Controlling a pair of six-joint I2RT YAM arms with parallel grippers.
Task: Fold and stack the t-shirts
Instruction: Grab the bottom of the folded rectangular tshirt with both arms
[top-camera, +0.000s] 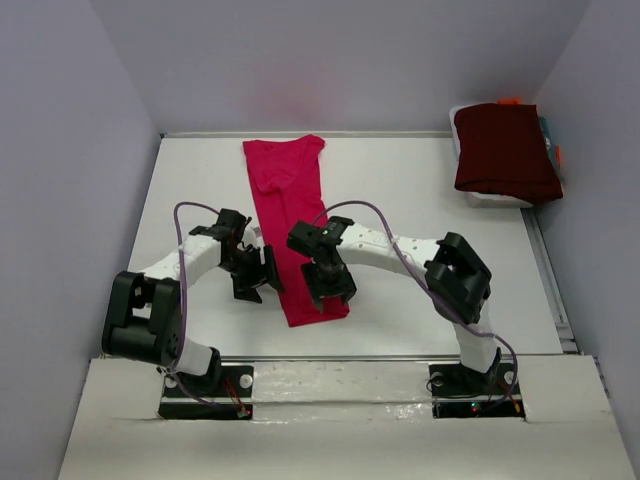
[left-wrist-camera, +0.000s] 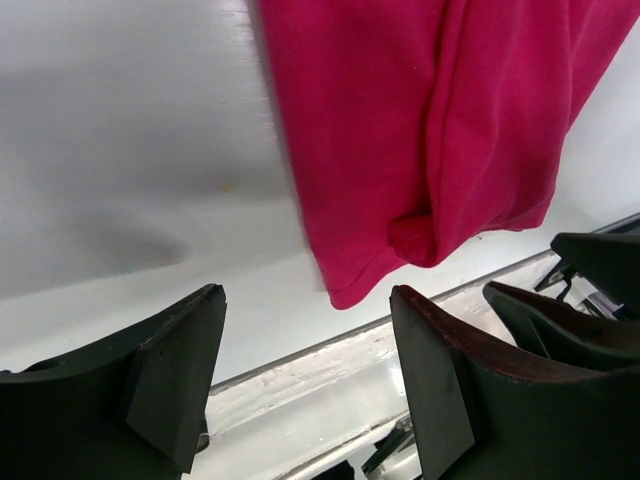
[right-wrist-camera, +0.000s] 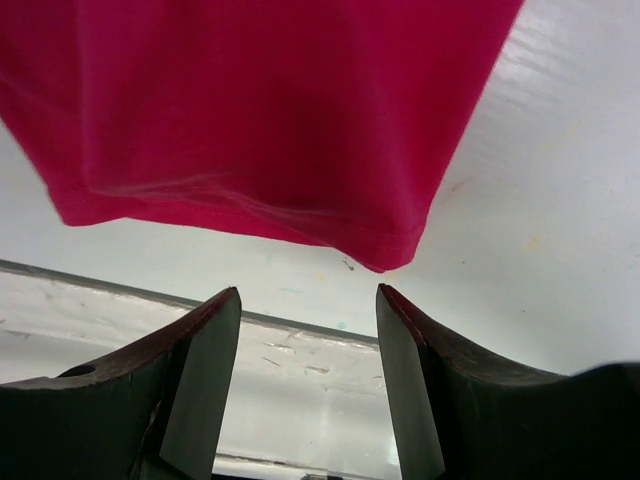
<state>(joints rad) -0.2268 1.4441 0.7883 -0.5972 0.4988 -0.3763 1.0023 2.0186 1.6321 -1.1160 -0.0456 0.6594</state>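
Observation:
A bright crimson-pink t-shirt (top-camera: 290, 215) lies on the white table, folded lengthwise into a long strip that runs from the back toward the near edge. My left gripper (top-camera: 250, 278) hovers just left of its near part, open and empty. In the left wrist view the shirt (left-wrist-camera: 400, 120) and a curled corner lie beyond the gripper (left-wrist-camera: 307, 295). My right gripper (top-camera: 330, 288) hangs over the strip's near end, open. In the right wrist view the hem of the shirt (right-wrist-camera: 260, 110) lies just past the gripper (right-wrist-camera: 308, 292), with nothing between the jaws. A dark maroon folded t-shirt (top-camera: 505, 150) rests at the back right.
The maroon shirt sits on a white bin (top-camera: 495, 199) by the right wall, with orange bits showing behind it. A metal strip (top-camera: 380, 357) marks the table's near edge, close to both grippers. Grey walls enclose the table on three sides.

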